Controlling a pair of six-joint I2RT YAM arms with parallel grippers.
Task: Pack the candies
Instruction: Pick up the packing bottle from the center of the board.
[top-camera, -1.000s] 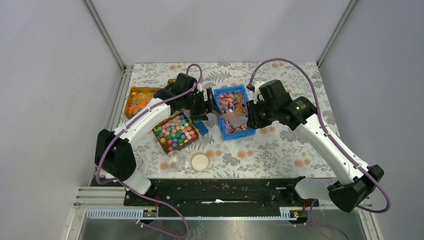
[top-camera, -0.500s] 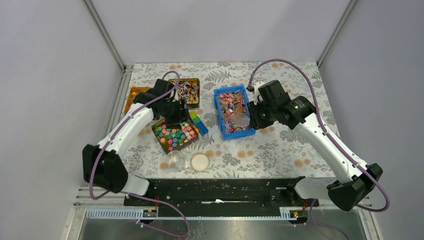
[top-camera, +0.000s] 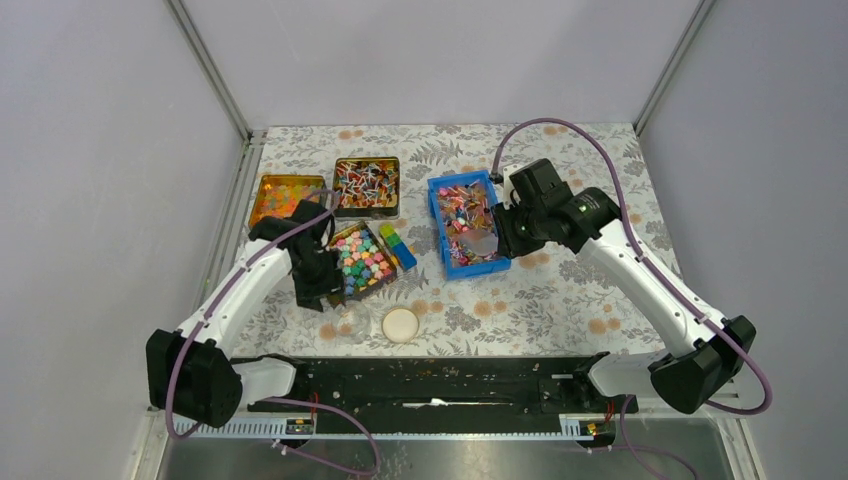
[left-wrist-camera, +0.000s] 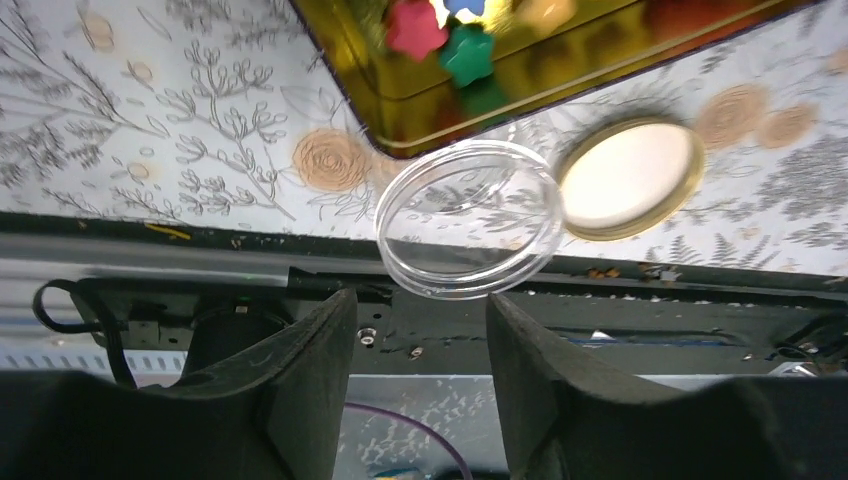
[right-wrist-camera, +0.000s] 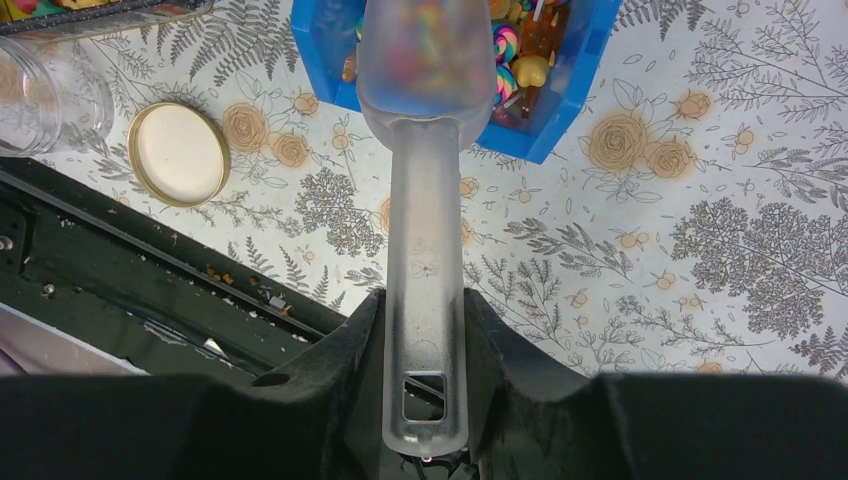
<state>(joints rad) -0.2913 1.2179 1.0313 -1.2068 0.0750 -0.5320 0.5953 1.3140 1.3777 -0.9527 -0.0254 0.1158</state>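
Left gripper (left-wrist-camera: 420, 297) first: a second ago it sat up beside the blue bin, and I have since swung that arm back to the near side of the table (top-camera: 600, 290). It now hangs over the clear jar (left-wrist-camera: 468, 218) with its jaws spread and nothing between them, and the jar stands just ahead of the fingertips. I read that as lining up to take hold of the jar, so nothing is packed yet. The right gripper (right-wrist-camera: 425, 300) has barely shifted and is pinching the handle of the frosted scoop (right-wrist-camera: 425, 150). The scoop's bowl hangs over the blue bin (top-camera: 436, 225), and blurred colours show through it, but it looks empty.

Counted, big to small:
- One table and two arms.
- One blue bin.
- Three gold tins: one of flower blocks (left-wrist-camera: 560, 75) touching the jar's far side, one of orange-yellow balls (top-camera: 290, 178), and one of stick sweets (top-camera: 335, 187).
- One scoop, one jar, and one gold lid (left-wrist-camera: 628, 178) lying flat just beside the jar.
- The candies (top-camera: 460, 205) are far too many to count. They are heaped in the blue bin, well apart from the jar.
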